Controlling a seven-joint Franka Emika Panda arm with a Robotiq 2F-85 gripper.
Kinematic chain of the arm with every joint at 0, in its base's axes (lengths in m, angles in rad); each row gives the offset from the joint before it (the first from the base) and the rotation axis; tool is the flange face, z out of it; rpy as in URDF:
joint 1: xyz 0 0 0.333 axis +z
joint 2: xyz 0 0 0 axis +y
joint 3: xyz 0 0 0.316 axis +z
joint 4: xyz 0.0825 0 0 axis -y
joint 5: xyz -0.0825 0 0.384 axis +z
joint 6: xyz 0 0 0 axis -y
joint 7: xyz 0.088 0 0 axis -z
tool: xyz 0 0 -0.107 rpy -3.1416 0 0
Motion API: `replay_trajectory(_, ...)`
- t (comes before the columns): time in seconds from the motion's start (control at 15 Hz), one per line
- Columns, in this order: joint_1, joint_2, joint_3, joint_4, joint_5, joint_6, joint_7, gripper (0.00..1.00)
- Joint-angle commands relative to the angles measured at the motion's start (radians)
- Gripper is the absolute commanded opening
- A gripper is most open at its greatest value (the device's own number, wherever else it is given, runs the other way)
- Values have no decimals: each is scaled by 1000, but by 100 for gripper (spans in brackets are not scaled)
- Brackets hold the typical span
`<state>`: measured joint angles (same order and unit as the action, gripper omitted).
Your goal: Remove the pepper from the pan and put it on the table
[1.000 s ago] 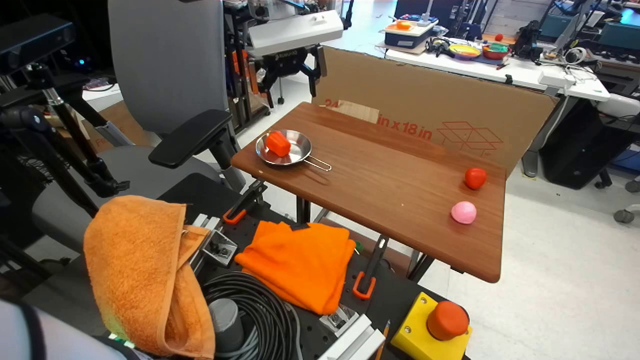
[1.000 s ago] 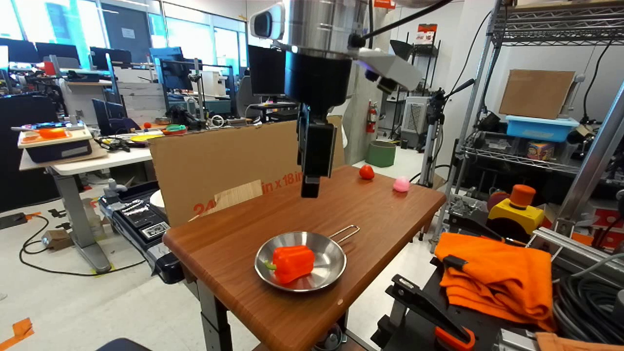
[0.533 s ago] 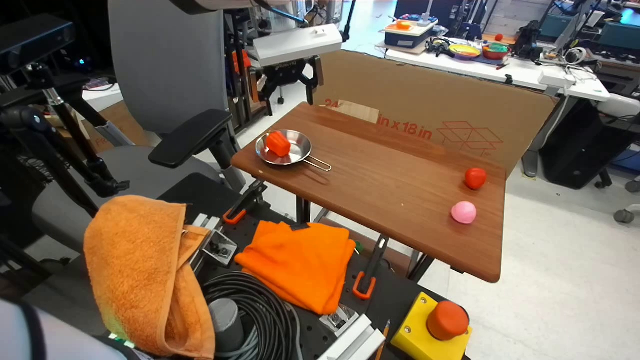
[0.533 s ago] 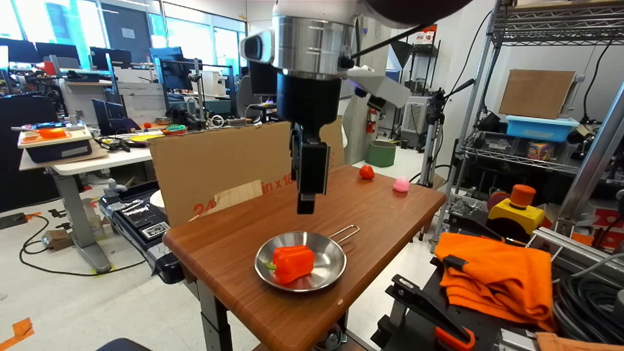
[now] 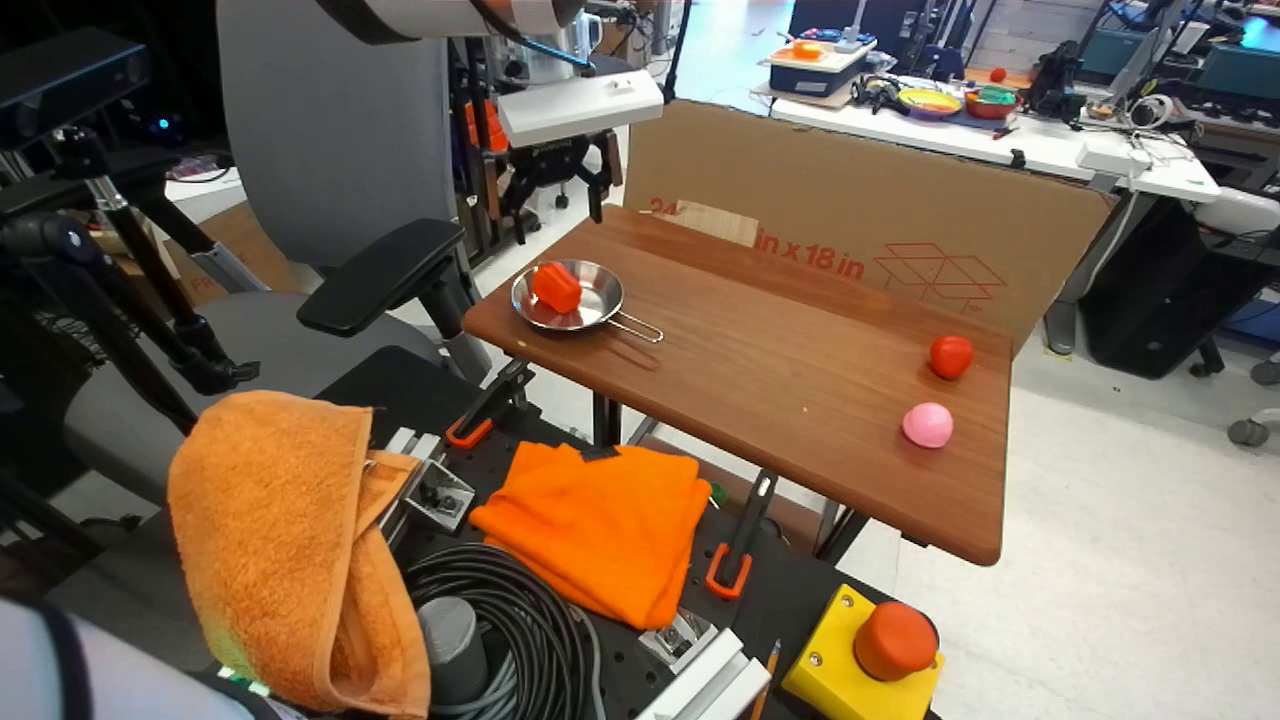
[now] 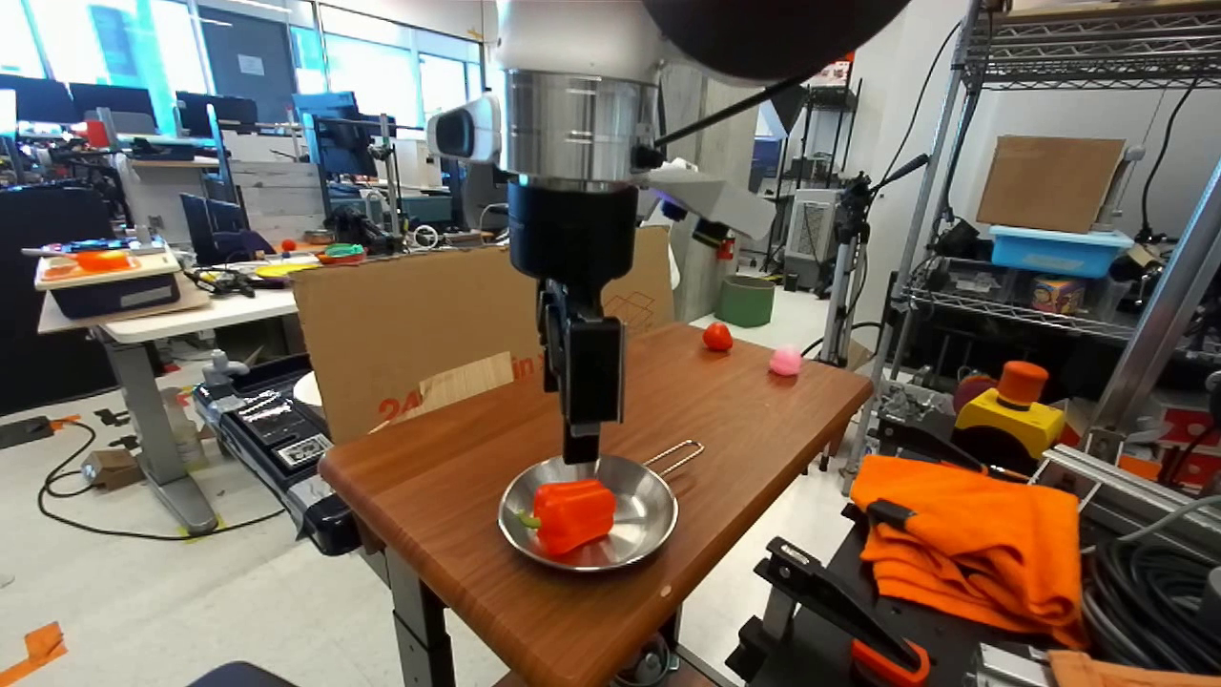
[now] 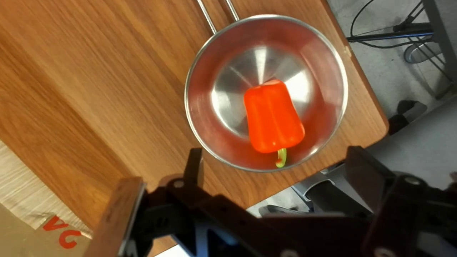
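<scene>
in an exterior view the pepper (image 5: 556, 288) lies in the pan (image 5: 600, 297), at 10 o'clock on the desk (image 5: 780, 350). the hand (image 5: 559, 229) hangs above, at the pan's 12 o'clock, fingers spread, gripping nothing.

in an exterior view a fingertip (image 6: 581, 445) shows against the pan's 12 o'clock rim, apart from the pepper; the gap between the fingers is unreadable here.

in the wrist view the fingers stand wide at 7 and 4 o'clock of the pan; the pepper lies off centre toward 6.

the current step looks like the approach, no grasp yet. next probably calls for lowering until the fingers straddle the pepper's sides without catching the rim, then pinching and lifting it onto the desk.
</scene>
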<state>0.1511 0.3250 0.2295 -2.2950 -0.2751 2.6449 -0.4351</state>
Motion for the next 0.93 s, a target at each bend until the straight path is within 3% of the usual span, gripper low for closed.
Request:
replay_trajectory(0.0,2,10,9,27,5,-41,-29,100)
replay_trajectory(0.4,18,-20,-15,15,-20,-72,54,100)
replay_trajectory(0.87,4,-6,-10,25,0,-87,41,100)
